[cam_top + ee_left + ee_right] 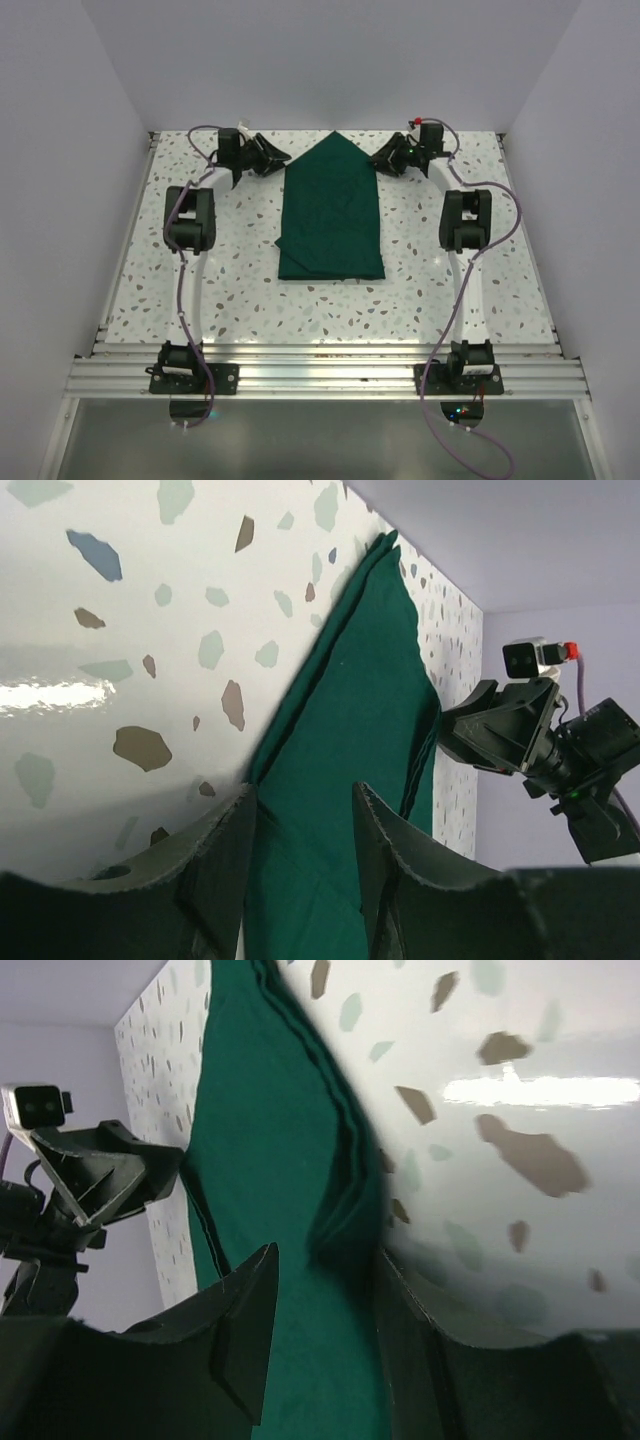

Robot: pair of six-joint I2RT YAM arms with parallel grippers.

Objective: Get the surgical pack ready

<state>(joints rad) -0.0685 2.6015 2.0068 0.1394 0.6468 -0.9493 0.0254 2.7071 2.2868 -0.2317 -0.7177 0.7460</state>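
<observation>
Speckled table (240, 290) carries your surgical pack (330, 220) at centre, folded narrow, its far end a point. Your left gripper (278, 157) and right gripper (382, 158) flank that tip, both with jaws apart and empty. Judged partly folded: bundling into 1 compact pack is left.

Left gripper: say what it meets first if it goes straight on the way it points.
Probably the green drape: its folded edge lies just ahead of the left gripper, though depth is unclear.
</observation>
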